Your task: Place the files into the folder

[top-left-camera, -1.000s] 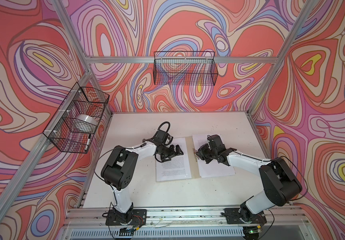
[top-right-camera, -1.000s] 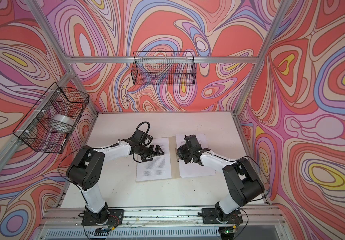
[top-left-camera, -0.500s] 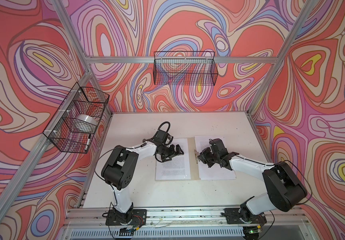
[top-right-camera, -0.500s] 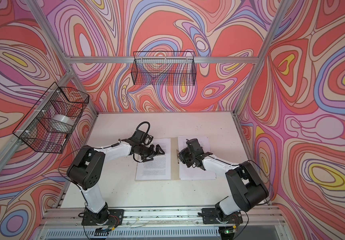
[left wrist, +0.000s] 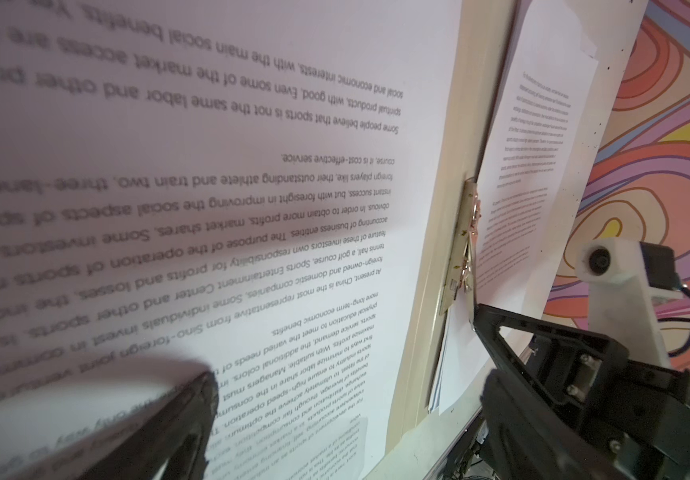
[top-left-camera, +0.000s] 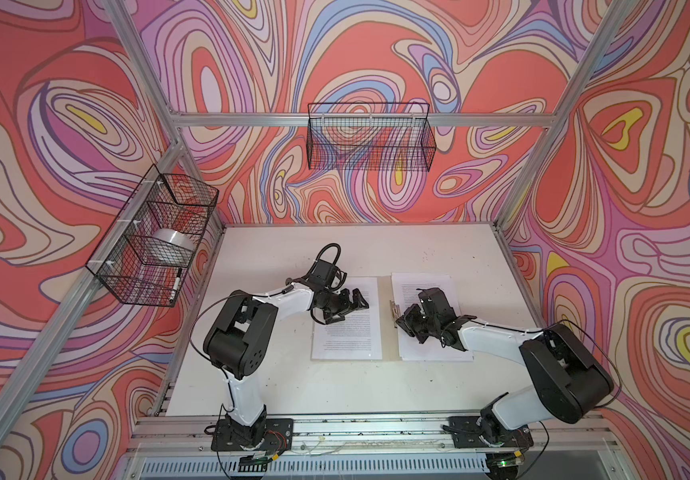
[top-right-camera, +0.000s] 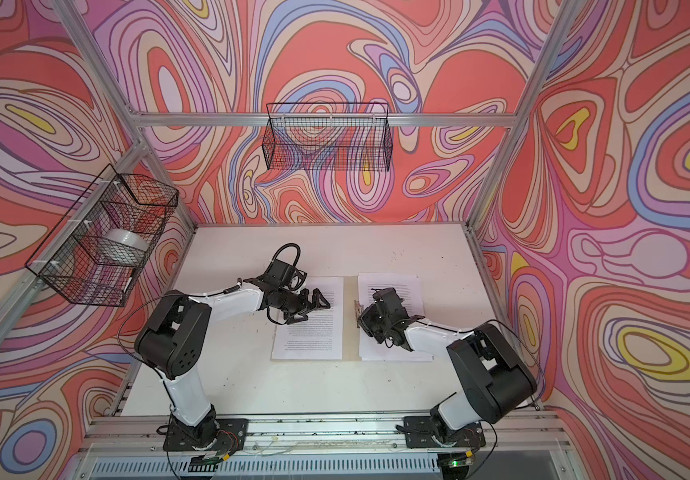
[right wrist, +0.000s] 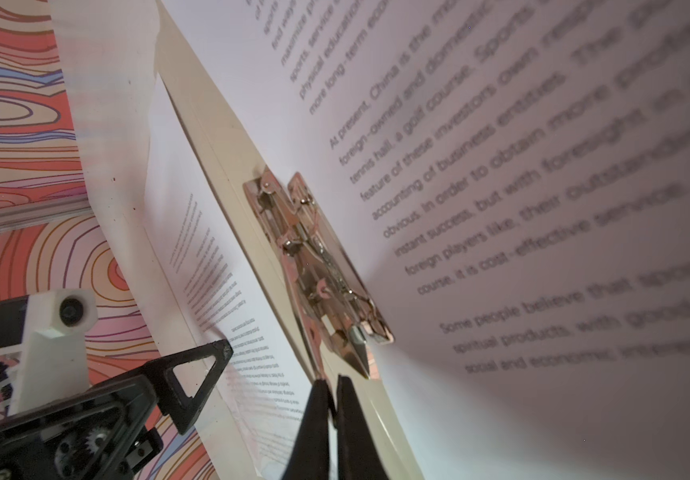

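Note:
The tan folder (top-left-camera: pixel 386 291) (top-right-camera: pixel 350 299) lies open on the white table. One printed white file (top-left-camera: pixel 347 332) covers its left half, and a small stack of files (top-left-camera: pixel 430 286) lies on its right half. A metal clip (top-left-camera: pixel 394 309) (right wrist: pixel 322 270) sits on the spine. My left gripper (top-left-camera: pixel 349 307) (left wrist: pixel 347 424) hovers open, low over the left sheet, holding nothing. My right gripper (top-left-camera: pixel 402 322) (right wrist: pixel 330 384) is shut, its tips touching the near end of the clip (left wrist: pixel 465 249). I cannot tell whether they pinch the metal.
A wire basket (top-left-camera: pixel 152 237) on the left wall holds a tape roll (top-left-camera: pixel 172 241) and a marker (top-left-camera: pixel 176 284). Another wire basket (top-left-camera: pixel 370 141) hangs on the back wall. Aluminium frame posts stand at the table corners, and a rail (top-left-camera: pixel 376 428) runs along the front.
My right gripper has slid a little toward the front along the spine, staying shut. The right stack has shifted slightly. The left arm has not moved.

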Available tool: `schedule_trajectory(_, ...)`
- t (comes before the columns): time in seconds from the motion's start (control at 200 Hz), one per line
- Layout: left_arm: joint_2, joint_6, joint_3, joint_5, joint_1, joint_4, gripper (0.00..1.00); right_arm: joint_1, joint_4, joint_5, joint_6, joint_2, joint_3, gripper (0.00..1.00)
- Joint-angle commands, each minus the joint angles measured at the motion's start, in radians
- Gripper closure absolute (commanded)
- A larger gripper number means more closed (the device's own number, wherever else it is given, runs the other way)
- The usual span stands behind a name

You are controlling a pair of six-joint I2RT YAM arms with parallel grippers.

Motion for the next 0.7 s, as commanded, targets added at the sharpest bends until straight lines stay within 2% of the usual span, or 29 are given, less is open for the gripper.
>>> schedule_trajectory(0.0,0.047,-0.006,-0.034,-0.082,0.009,-0.077,0.0,0.001,-0.219,0.157,-0.012,0.093,-0.073,1.0)
schedule_trajectory(0.386,0.055,0.001,-0.041,-0.096,0.013,-0.088,0.0,0.011,-0.33,0.287,-0.06,0.069,-0.077,1.0)
schedule_trajectory(0.696,0.062,0.006,-0.043,-0.102,0.022,-0.097,0.0,0.021,-0.305,0.302,-0.067,0.139,-0.088,1.0)
